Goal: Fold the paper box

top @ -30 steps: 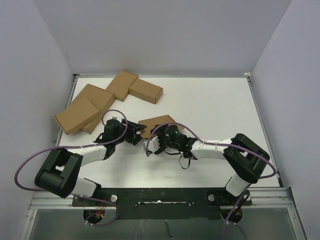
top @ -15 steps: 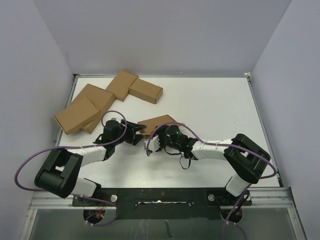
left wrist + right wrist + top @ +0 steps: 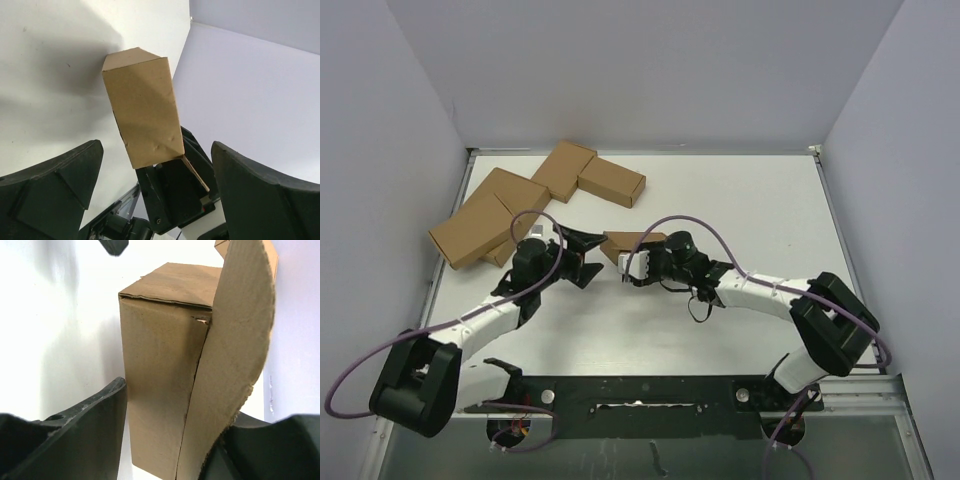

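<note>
Paper box (image 3: 623, 243), mid-table near the carton cluster (image 3: 520, 205), has shifted slightly far-right with the right gripper (image 3: 638, 266), jaws seemingly clamped on its end, end flap (image 3: 240, 340) unclosed; left gripper (image 3: 592, 256) has advanced alongside, jaws wide, empty, so tucking likely comes next.

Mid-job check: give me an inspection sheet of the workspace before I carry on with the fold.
Surface: white table; no damage seen.
Job's things: the paper box is formed into a carton, with one end flap standing open.
Clutter: four brown cartons clustered at the far left, apart from the box.
Grippers: right gripper closed on the box; left gripper open, facing its other end, not touching.
Cables: purple cables loop over both arms; the left one bulges past the table's left edge.
Surroundings: plain walls on three sides; nothing else seen.
</note>
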You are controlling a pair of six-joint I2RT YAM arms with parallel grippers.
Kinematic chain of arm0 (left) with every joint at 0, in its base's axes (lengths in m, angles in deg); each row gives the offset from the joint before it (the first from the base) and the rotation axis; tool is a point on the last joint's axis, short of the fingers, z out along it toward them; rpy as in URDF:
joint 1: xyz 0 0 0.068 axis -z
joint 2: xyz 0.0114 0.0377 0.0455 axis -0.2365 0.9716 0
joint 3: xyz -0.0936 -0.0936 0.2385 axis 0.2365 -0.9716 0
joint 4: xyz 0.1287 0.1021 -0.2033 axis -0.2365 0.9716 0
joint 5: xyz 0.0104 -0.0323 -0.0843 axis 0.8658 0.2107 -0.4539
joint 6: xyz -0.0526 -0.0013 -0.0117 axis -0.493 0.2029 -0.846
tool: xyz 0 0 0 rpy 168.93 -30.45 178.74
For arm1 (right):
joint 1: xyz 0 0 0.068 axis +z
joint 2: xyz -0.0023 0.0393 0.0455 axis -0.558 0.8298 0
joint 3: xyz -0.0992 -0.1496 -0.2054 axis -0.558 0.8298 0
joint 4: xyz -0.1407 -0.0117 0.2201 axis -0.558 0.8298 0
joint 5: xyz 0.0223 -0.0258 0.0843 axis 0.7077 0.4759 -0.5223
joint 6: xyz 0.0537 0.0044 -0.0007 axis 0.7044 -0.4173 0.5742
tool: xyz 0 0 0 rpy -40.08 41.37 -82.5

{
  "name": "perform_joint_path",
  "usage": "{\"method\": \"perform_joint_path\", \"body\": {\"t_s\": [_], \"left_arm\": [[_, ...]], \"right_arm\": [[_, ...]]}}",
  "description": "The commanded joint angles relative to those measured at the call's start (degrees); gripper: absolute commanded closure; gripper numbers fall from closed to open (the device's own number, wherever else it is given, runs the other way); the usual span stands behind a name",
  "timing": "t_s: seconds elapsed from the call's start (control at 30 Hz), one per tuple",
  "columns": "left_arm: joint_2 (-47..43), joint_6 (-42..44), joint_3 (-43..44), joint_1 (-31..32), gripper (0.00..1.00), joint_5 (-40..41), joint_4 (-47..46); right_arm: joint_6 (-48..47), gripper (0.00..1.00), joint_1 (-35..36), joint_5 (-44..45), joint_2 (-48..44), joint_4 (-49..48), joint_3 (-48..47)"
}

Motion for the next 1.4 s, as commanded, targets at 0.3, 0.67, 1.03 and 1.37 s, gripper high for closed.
{"method": "perform_joint_path", "body": {"t_s": [0.3, 0.67, 1.03, 1.37], "left_arm": [[-17.71, 22.2, 2.13, -2.92, 0.02, 2.3, 6.84], [-16.85, 35.45, -1.91, -2.84, 0.02, -7.09, 0.82], [-12.59, 37.57, -1.8, -2.75, 0.04, -9.97, 3.07], [-7.88, 37.03, -0.48, -1.0, 0.05, -13.11, 2.56]], "right_arm": [[21.21, 0.66, -9.28, -15.26, -7.89, 11.83, -8.79], [50.08, 0.66, -25.03, -38.38, -7.08, 11.74, -12.13], [89.74, 0.66, -36.47, -56.0, 8.38, -10.47, -6.82], [95.26, 0.61, -36.59, -57.09, 20.32, -7.2, -8.14]]}}
